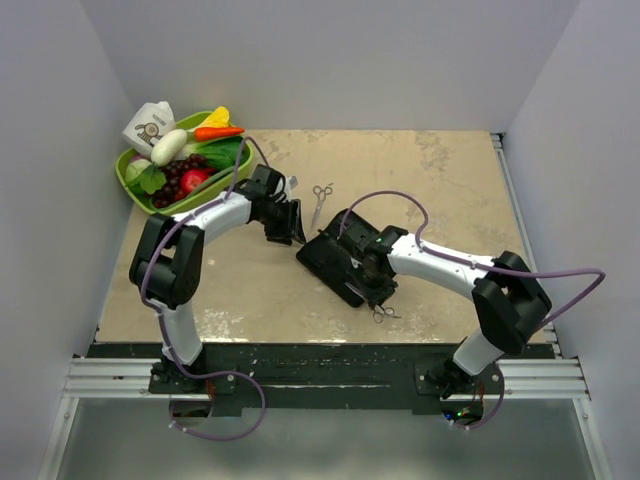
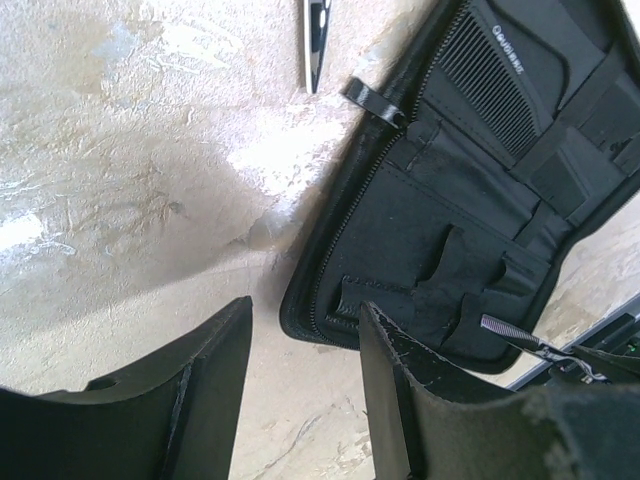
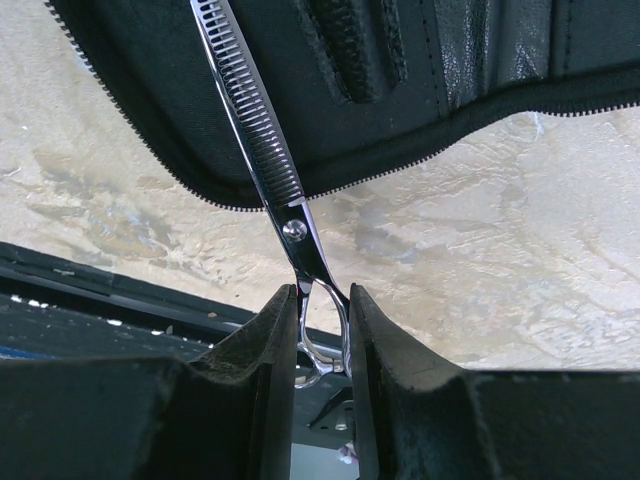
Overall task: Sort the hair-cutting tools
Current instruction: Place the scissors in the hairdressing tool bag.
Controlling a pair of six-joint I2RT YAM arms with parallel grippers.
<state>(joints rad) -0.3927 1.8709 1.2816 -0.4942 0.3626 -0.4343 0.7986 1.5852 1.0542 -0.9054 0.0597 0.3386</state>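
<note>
1. Grip: right gripper point(image 3: 322, 302) is pinched narrow on the ring handles of the toothed scissors point(image 3: 262, 150), whose blades lie across the edge of the open case point(image 3: 420, 110).
2. Support: left gripper point(image 2: 305, 305) stands half open, holding nothing, just beside the case.
3. Storage: comb point(image 2: 490, 75) sits in its case slot; second scissors point(image 1: 320, 195) lie on the table point(image 1: 450, 190) beyond the case.
4. Risk: the hold is on rounded rings only. The toothed scissors could pivot or slip, miss the pocket, snag the fabric, or push the unheld case.
</note>
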